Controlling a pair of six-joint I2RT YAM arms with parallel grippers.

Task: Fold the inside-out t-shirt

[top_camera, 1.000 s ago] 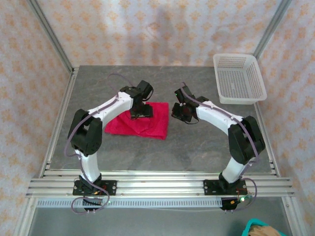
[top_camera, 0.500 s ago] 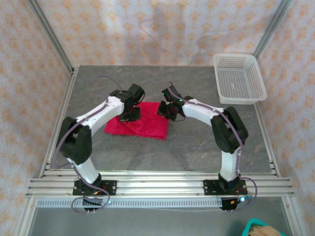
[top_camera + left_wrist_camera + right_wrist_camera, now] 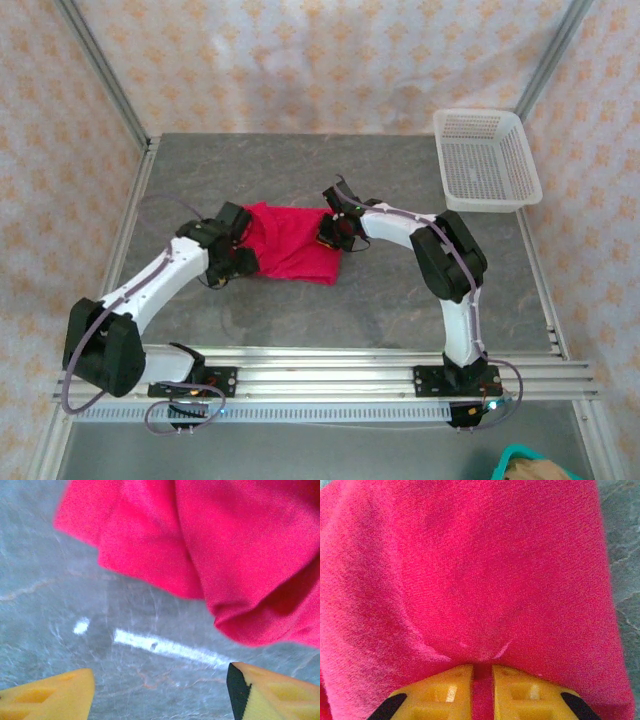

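**Red-pink t-shirt (image 3: pixel 290 245) pressed down at one edge on a grey table (image 3: pixel 400 290)**

My left gripper (image 3: pixel 160 680) hangs over the table with its yellow fingers wide apart and empty, just beside the t-shirt's left edge. The t-shirt lies bunched mid-table. My right gripper (image 3: pixel 482 672) has its fingers nearly together, pressing on the cloth near the right edge. A white basket (image 3: pixel 485 160) sits in the far right corner.

White-and-black arms (image 3: pixel 160 280); lilac cables (image 3: pixel 148 420); yellow end effector fingers (image 3: pixel 445 690)

One red t-shirt (image 3: pixel 292 250), one white mesh basket (image 3: pixel 487 160), two robot arms (image 3: pixel 160 279) (image 3: pixel 400 222)
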